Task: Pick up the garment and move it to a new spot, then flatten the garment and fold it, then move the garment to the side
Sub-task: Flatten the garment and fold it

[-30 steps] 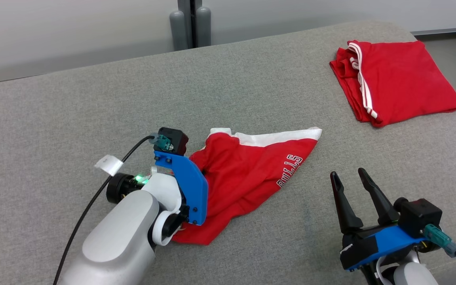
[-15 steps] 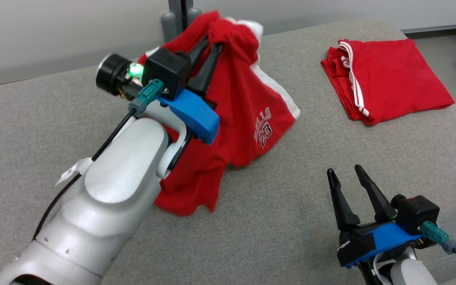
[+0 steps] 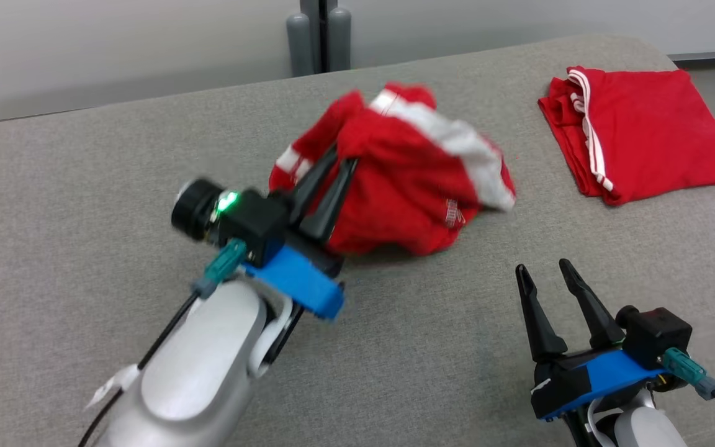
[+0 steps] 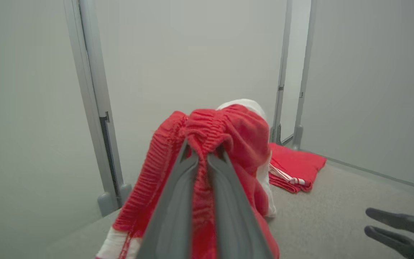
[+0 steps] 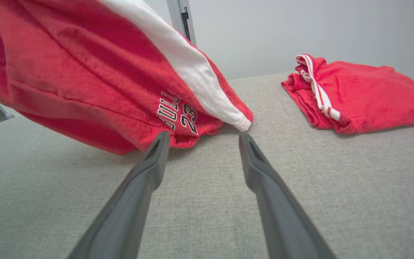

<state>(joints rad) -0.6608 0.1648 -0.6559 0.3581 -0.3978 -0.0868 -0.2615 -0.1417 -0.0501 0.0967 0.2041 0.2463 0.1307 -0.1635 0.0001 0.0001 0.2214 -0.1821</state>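
Left claw (image 3: 342,158) is clenched on the bunched waistband of the red shorts (image 3: 407,186). They hang crumpled over the middle of the grey table (image 3: 84,186), with the hem at or just above it. Right claw (image 3: 544,267) sits nearby, spread and empty. With so narrow a pinch, the cloth could slip and land twisted, or swing onto the folded red garment (image 3: 643,136) beyond.

Garment (image 3: 407,186) bunched mid-surface (image 3: 84,186), with the left gripper (image 3: 343,158) pinching its near-left edge. Folded garment (image 3: 643,133) lies on the surface at far right, well apart. Right gripper (image 3: 542,267) sits near right, in front of both.
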